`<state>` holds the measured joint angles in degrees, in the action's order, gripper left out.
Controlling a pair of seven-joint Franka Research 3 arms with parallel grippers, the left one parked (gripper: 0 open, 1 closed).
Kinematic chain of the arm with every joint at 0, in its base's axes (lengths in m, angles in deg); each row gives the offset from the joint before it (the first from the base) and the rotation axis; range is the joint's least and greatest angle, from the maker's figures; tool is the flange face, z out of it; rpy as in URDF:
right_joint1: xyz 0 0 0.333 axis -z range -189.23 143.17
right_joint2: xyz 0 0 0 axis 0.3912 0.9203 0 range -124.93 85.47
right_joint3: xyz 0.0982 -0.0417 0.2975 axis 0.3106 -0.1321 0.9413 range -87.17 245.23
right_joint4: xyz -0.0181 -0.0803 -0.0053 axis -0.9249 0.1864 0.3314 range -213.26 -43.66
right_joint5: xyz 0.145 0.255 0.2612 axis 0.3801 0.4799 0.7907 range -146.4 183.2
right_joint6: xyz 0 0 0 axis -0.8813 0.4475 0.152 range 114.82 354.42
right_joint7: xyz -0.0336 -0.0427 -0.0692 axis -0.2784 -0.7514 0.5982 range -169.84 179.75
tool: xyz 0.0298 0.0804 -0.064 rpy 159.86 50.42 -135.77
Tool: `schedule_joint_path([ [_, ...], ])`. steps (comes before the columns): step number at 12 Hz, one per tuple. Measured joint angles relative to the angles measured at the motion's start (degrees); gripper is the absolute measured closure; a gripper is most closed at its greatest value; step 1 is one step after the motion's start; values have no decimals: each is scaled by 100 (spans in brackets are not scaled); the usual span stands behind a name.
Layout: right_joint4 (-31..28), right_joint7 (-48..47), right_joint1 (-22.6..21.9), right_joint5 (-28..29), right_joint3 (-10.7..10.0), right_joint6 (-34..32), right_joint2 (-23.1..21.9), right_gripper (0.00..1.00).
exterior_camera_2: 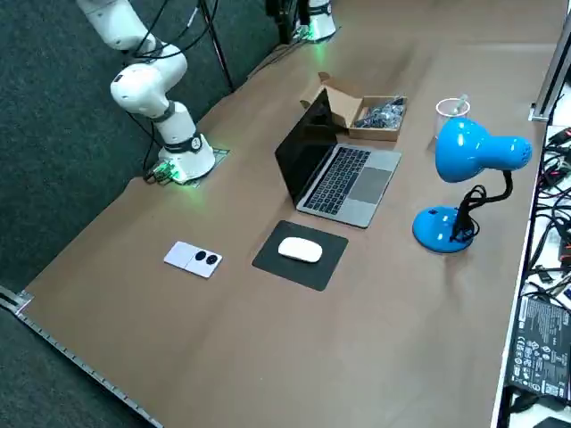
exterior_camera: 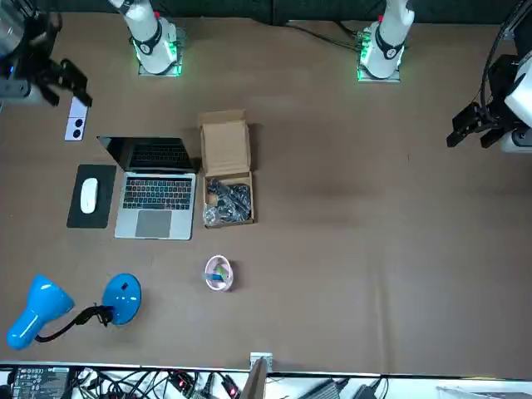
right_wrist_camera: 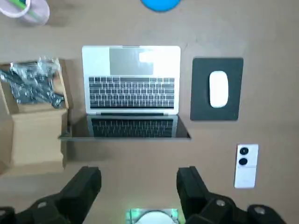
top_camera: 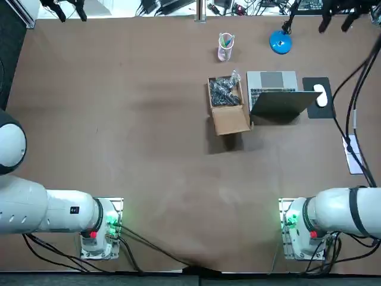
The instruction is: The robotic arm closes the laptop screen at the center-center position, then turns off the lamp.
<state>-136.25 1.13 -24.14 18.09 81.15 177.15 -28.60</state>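
The grey laptop (top_camera: 277, 95) (exterior_camera: 155, 189) (exterior_camera_2: 337, 171) (right_wrist_camera: 131, 88) stands open on the brown table, its screen upright and facing away from the robot's base. Beyond it is the blue desk lamp (top_camera: 280, 42) (exterior_camera: 50, 312) (exterior_camera_2: 464, 169), of which only the base (right_wrist_camera: 161, 3) shows in the wrist view. My right gripper (right_wrist_camera: 138, 186) (exterior_camera: 62, 87) (top_camera: 336, 21) hangs open high above the table, on the robot's side of the laptop, with nothing between its fingers. It touches neither the laptop nor the lamp.
A cardboard box (top_camera: 227, 106) (right_wrist_camera: 35, 112) holding a bag of dark parts sits against the laptop's left side. A white mouse (top_camera: 321, 95) (right_wrist_camera: 218, 88) lies on a black pad to the laptop's right. A white two-button box (right_wrist_camera: 245, 165) (exterior_camera_2: 194, 259) and a pen cup (top_camera: 225, 46) are nearby.
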Motion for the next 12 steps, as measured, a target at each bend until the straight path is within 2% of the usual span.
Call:
schedule_joint_path([
  [2, -651, -52, -2, 1, 63, 30, -617, 0],
  [3, -1366, -151, -3, 2, 157, 186, -1204, 0],
  [6, -2392, -495, -7, 11, 435, 530, -1946, 0],
  [9, -2911, -605, -8, 23, 546, 661, -2308, 0],
  [12, -3022, -607, -4, 70, 537, 676, -2331, 4],
])
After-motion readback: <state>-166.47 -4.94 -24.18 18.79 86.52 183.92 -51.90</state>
